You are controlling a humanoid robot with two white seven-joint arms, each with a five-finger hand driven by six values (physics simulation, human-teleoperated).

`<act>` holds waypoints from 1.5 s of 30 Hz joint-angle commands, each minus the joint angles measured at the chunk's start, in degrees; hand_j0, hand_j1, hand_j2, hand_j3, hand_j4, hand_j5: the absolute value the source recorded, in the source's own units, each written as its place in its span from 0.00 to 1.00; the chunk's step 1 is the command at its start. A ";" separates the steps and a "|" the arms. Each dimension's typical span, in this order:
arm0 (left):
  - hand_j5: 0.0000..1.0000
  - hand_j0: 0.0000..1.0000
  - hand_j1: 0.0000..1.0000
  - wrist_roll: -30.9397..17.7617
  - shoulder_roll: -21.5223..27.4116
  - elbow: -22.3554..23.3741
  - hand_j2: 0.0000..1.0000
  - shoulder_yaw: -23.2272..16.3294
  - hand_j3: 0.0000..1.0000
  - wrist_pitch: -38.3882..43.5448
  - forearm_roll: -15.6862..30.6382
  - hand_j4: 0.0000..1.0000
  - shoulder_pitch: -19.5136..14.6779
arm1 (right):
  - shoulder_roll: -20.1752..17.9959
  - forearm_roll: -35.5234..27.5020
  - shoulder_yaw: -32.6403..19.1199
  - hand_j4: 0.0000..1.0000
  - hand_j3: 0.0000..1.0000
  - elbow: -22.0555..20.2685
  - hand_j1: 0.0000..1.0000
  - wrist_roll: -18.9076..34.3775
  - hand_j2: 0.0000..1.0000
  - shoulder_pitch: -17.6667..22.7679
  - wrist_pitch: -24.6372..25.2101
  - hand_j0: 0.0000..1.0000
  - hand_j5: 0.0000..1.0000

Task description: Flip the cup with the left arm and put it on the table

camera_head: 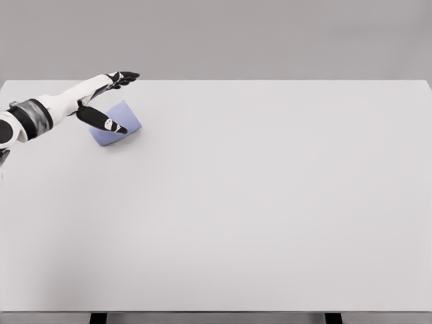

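Item 1, cup: light blue, plain. I can read no brand, label or writing on it, nor on anything else in my head view. It sits tilted on the desk, near the far left corner, its narrower end toward the near left and its wider end toward the far right. Whether it rests flat on its side or is partly lifted I cannot tell.

Item 2, left hand: white with black fingers, arm entering from the left edge. The hand is spread wide. The fingers reach out straight past the far side of the cup, just above its upper edge. The thumb crosses in front of the cup on its near side. The cup lies between thumb and fingers. From here the thumb looks to be against the cup; I cannot confirm a firm grip, and the fingers do not appear wrapped round it.

Item 3, desk: pale grey-white top, flat and matte, filling most of the view. Two dark legs show below its near edge.

Item 4, room: plain grey wall behind the desk's far edge.
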 commanded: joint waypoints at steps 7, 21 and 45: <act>1.00 1.00 1.00 0.19 -4.71 2.00 1.00 3.18 1.00 0.01 -5.88 1.00 0.35 | 0.00 0.00 0.00 1.00 1.00 0.02 1.00 0.01 1.00 0.00 0.00 1.00 1.00; 1.00 1.00 1.00 2.57 -3.83 1.47 1.00 3.18 1.00 -0.17 -5.53 1.00 0.62 | 0.00 0.00 0.00 1.00 1.00 -0.07 1.00 0.01 1.00 0.00 0.00 1.00 1.00; 1.00 1.00 1.00 8.89 -4.09 -1.07 1.00 -0.77 1.00 13.80 -2.20 1.00 0.44 | 0.00 0.00 0.00 1.00 1.00 0.02 1.00 0.01 1.00 0.00 0.00 1.00 1.00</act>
